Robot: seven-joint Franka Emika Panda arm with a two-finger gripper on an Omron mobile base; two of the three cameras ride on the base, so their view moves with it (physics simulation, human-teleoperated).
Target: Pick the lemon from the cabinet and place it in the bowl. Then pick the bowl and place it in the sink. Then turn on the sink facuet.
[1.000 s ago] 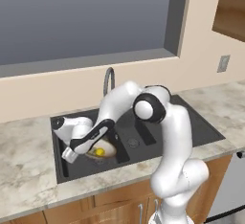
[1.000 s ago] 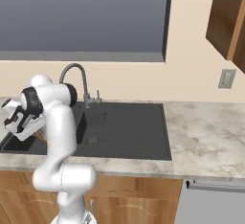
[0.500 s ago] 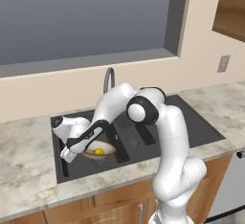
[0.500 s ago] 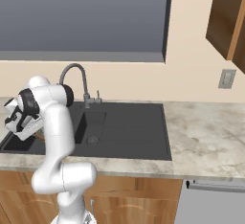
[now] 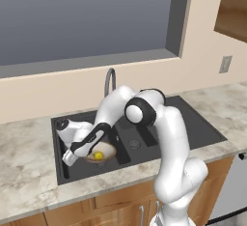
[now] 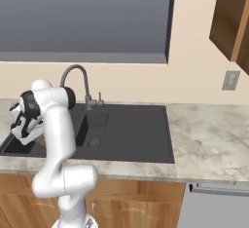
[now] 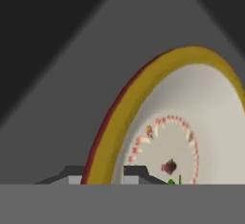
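The bowl [image 5: 105, 151], cream inside with a brown rim, lies in the left basin of the dark sink [image 5: 193, 129]. The yellow lemon [image 5: 98, 156] rests inside it. My gripper [image 5: 86, 156] reaches down into that basin at the bowl's left edge. In the hand view the bowl [image 7: 191, 103] stands tilted, and my gripper [image 7: 103, 175] straddles its rim, with one dark fingertip [image 7: 136, 172] on the inside and the other outside, both against it. The gooseneck sink facuet [image 5: 110, 77] rises behind the basins. The cabinet [image 6: 228, 20] hangs at the upper right.
Marble counter [image 5: 24, 172] surrounds the sink [image 6: 131, 129]. A large window [image 5: 82, 17] fills the wall behind, with the faucet [image 6: 77, 76] below it. A wall outlet [image 5: 225, 64] sits at the right. A grey appliance front [image 6: 219, 207] is below the right counter.
The hand has shifted only slightly at the bowl's rim. The bowl and the lemon stay where they were in the left basin.
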